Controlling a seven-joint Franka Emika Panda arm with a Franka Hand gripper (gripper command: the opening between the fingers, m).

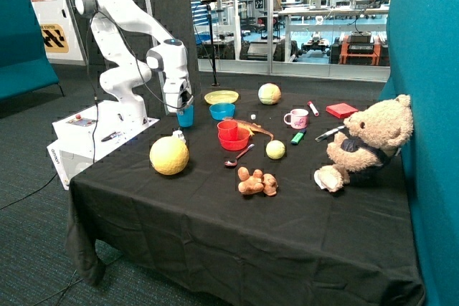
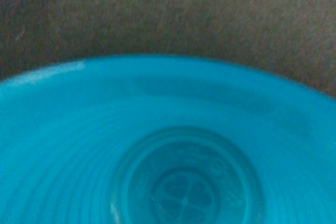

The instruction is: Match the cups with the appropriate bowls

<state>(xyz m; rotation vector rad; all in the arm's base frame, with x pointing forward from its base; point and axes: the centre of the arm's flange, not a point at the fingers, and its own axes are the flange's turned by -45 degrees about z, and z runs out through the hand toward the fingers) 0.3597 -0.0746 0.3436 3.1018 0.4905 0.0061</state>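
The end effector [image 1: 183, 111] hangs above the black-clothed surface [image 1: 215, 213] with the blue cup [image 1: 186, 115] at its tip, lifted clear of the cloth, so it appears to be gripping the cup, though the fingers themselves are hard to make out. In the wrist view the blue cup [image 2: 168, 145] fills most of the picture, its open mouth facing the camera and its ringed inside and round bottom showing, with dark cloth beyond its rim.

The blue bowl [image 1: 222, 111] sits empty on the surface just beside the lifted cup, on the side toward the pink and white mug [image 1: 296, 118]. The red cup [image 1: 227, 130] stands upright inside the red bowl [image 1: 234, 140], near the middle of the surface, so that pair is matched and the blue pair is not.

A flat yellow bowl [image 1: 221, 97] lies behind the blue bowl. A large yellow ball [image 1: 169, 155] rests near the front edge, below the arm. A spoon [image 1: 238, 157] lies just in front of the red bowl. A teddy bear [image 1: 366, 141] sits at the right side of the surface.
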